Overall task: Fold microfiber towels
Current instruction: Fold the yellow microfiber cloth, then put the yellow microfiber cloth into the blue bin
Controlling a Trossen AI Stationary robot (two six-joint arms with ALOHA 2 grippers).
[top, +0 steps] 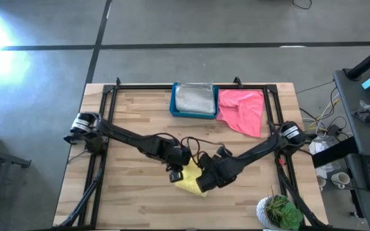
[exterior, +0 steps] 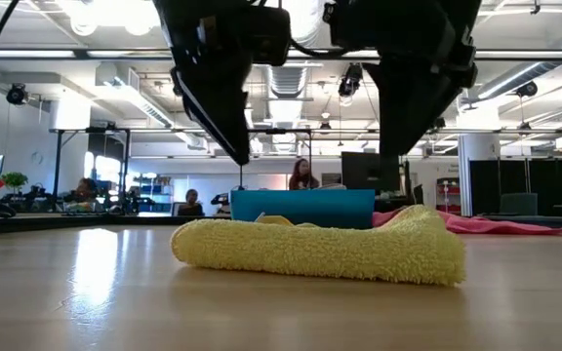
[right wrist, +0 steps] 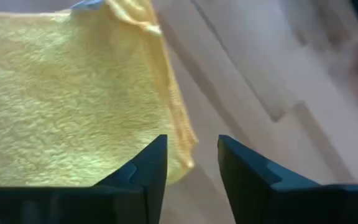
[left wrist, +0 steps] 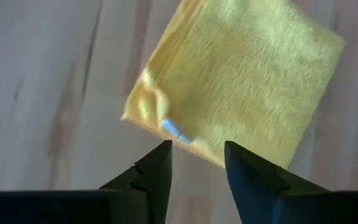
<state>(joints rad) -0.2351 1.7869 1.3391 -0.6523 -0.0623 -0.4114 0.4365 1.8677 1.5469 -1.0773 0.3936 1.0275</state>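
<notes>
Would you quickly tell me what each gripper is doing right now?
Left gripper: open, empty, above the yellow towel.
Right gripper: open, empty, above it too.

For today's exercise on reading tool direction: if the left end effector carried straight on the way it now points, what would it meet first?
Most likely the folded yellow towel. The left end effector, fingers apart and empty, points down at the towel's near edge. Depth is unclear, so it might just clip the edge or land on the wooden table beside it.

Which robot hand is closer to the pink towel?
Right. The right hand is over the yellow towel, on the pink towel's side; the left hand sits farther off.
</notes>
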